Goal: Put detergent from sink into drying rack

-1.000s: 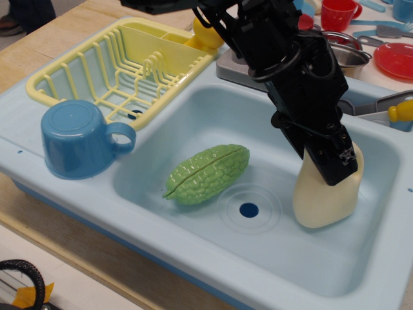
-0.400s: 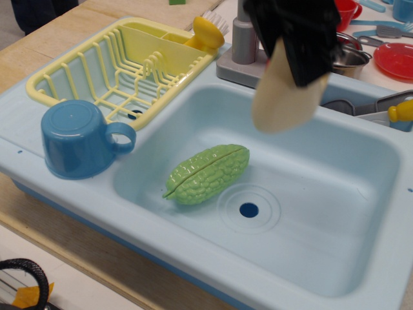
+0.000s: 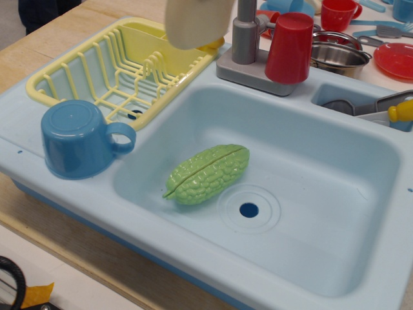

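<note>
My pincer is above the top edge, out of sight, so I cannot tell how its jaws stand. The detergent (image 3: 197,22) hangs over the drying rack (image 3: 122,68), clear of the sink (image 3: 322,168). I judge it light, hollow, smooth, best gripped at the neck. My arm is not visible.

Showing nothing of the arm or gripper here: both lying beyond the top edge of the view, past where the detergent (image 3: 197,22) is being cut off by the frame. Leaving colours, cables, screws and markings impossible to tell.
</note>
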`<state>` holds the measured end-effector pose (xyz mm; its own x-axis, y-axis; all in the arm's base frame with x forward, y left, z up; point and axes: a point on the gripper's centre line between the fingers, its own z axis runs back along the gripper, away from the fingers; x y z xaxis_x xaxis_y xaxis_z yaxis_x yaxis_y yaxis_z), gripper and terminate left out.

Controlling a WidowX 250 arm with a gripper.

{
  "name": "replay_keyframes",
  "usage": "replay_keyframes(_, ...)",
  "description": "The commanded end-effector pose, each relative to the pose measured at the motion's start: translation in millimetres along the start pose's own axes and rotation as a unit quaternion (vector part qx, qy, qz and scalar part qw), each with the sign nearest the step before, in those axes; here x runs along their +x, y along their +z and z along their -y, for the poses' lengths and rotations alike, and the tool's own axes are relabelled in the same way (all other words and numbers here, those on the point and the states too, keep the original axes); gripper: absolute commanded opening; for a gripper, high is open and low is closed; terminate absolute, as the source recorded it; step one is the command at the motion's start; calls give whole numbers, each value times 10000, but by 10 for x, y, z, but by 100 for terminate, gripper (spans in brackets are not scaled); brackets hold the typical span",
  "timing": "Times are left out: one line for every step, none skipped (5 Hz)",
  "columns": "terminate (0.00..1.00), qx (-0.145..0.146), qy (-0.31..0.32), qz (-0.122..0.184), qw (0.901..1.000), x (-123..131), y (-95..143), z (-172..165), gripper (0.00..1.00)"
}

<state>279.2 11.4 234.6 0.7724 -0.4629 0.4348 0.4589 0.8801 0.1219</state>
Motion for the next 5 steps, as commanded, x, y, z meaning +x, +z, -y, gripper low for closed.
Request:
replay_keyframes(0, -122, 94, 121, 9998, -220, 29, -393, 0)
replay_keyframes(0, -122, 94, 121, 9998, -220, 29, -393, 100)
replay_keyframes(0, -122, 94, 121, 9998, -220, 29, -393, 100)
replay_keyframes(0, -122, 94, 121, 9998, -220, 29, -393, 100)
replay_keyframes(100, -122, 94, 121, 9998, -220, 29, -393, 100)
